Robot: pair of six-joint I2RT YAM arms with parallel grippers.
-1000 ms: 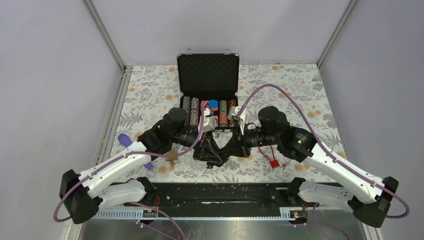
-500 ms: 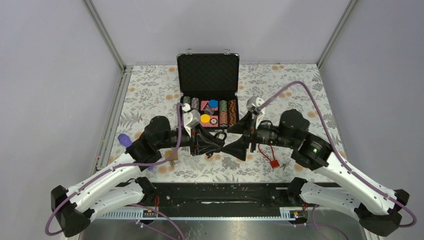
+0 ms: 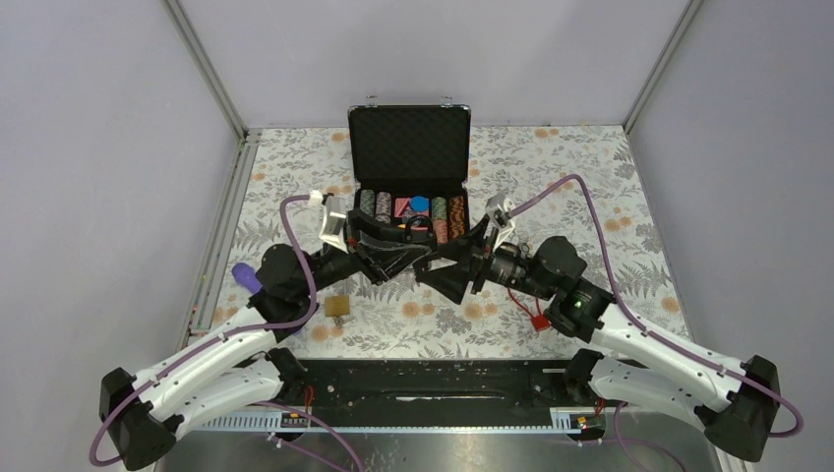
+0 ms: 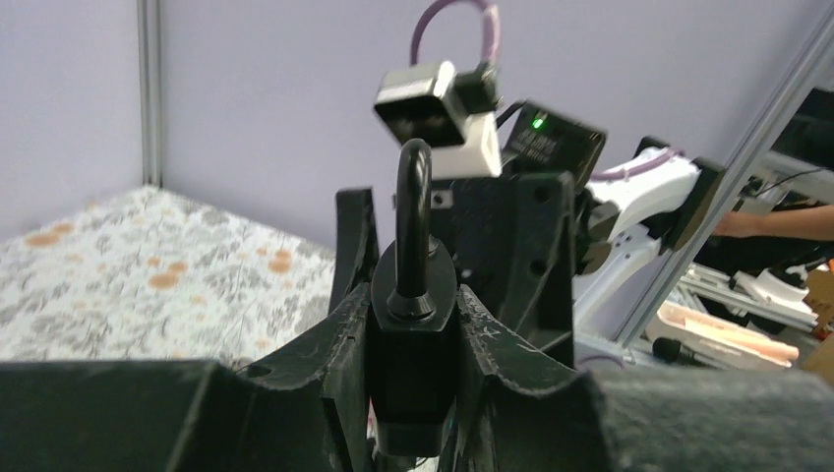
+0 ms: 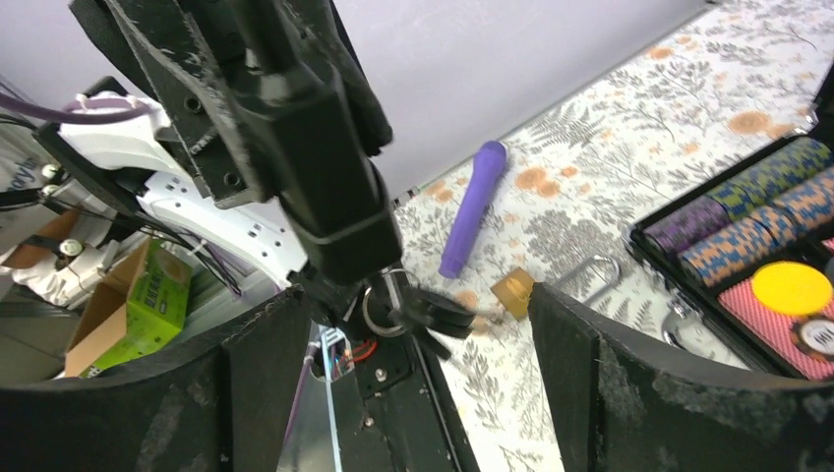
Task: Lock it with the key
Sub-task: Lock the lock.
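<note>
My left gripper (image 4: 413,329) is shut on a black padlock (image 4: 413,354) and holds it in the air, its shackle (image 4: 414,197) pointing away from the wrist. In the right wrist view the padlock body (image 5: 329,177) hangs between the wide-apart fingers. A ring of black-headed keys (image 5: 438,317) dangles at its lower end. My right gripper (image 5: 423,324) is open around those keys and touches none of them. From above, the left gripper (image 3: 393,254) and right gripper (image 3: 445,267) face each other just in front of the case.
An open black case (image 3: 410,147) with poker chips stands behind the grippers. A brass padlock (image 3: 338,307) and a purple cylinder (image 3: 245,276) lie on the floral cloth at the left. A red padlock (image 3: 539,322) lies at the right.
My right gripper has opened and let go of the key. Both grippers have risen and shifted back toward the case, the left one still carrying the black padlock.
</note>
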